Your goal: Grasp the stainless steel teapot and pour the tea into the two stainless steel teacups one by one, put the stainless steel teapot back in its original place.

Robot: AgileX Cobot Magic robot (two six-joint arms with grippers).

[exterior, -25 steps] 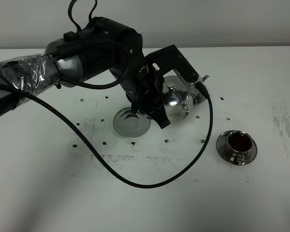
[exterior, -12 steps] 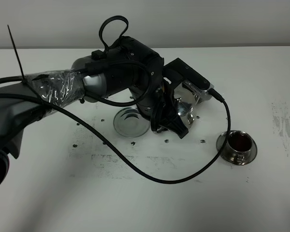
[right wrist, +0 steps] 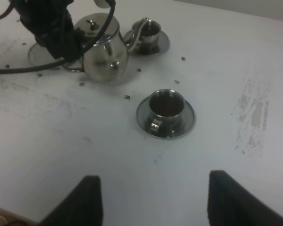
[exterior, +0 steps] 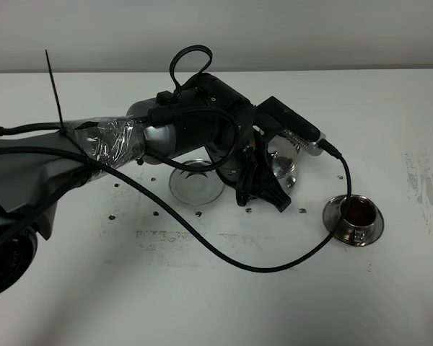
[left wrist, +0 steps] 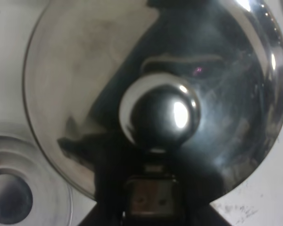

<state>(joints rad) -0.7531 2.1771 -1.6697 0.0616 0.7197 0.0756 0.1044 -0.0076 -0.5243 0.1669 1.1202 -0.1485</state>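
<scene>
The stainless steel teapot (exterior: pixel 283 167) stands upright right of its empty round saucer (exterior: pixel 195 184), mostly hidden by my left arm. In the right wrist view the teapot (right wrist: pixel 104 47) has its spout tip by the far teacup (right wrist: pixel 150 32); that cup is hidden in the high view. The near teacup (exterior: pixel 353 216) holds dark tea on its saucer. My left gripper (exterior: pixel 263 191) is at the teapot's loop handle, its fingers hidden. The left wrist view shows the lid knob (left wrist: pixel 160 110) from above and the saucer (left wrist: pixel 9 197). My right gripper (right wrist: pixel 160 207) is open and empty.
A black cable (exterior: pixel 260 267) from the left arm loops over the white table (exterior: pixel 94 288) in front of the teapot and near cup. Small dark specks dot the table around the saucer.
My left arm has swung right and toward the front. The teapot has shifted with it, a little right and forward, away from its saucer.
</scene>
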